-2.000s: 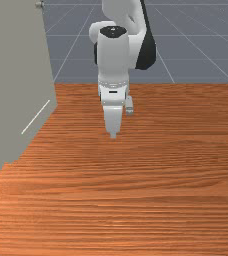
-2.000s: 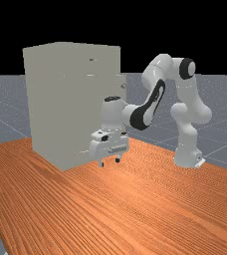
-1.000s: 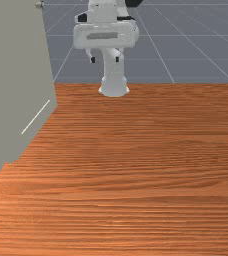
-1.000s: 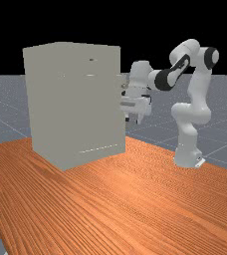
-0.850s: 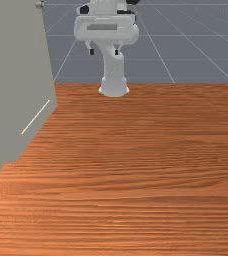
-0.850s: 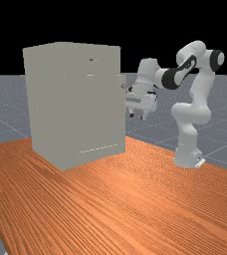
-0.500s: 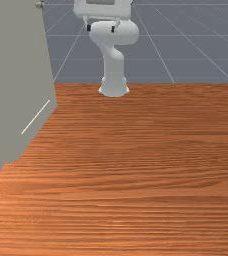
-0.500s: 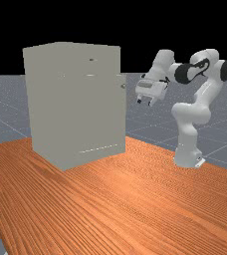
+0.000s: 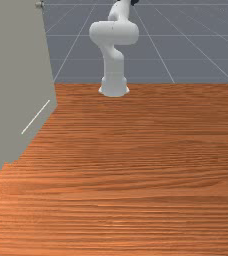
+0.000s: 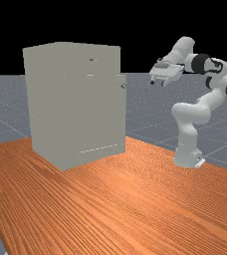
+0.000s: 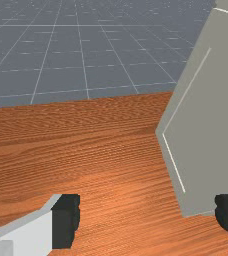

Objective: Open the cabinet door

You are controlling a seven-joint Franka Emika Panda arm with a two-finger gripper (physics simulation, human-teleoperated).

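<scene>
High up in the far view, my gripper (image 10: 157, 83) hangs tilted in the air to the right of the cabinet (image 10: 68, 104), with a gap between them. The cabinet is a tall grey-beige box; a small round knob (image 10: 123, 86) sticks out near its right edge. In the front view the cabinet (image 9: 16, 75) stands on the left, the knob (image 9: 39, 5) near the top. Past the fingers in the wrist view, the cabinet (image 11: 211, 120) shows a panel with pale seam lines. There my gripper (image 11: 147, 220) has its dark fingertips wide apart, holding nothing.
The orange-brown table (image 9: 136, 175) extends in front of the arm's base (image 9: 114, 87) and around the cabinet's foot. Another small dark fitting (image 10: 91, 60) sits high on the cabinet in the far view.
My hand has drawn back from the cabinet, rising and moving to the far view's right, and has tilted. The cabinet looks unmoved.
</scene>
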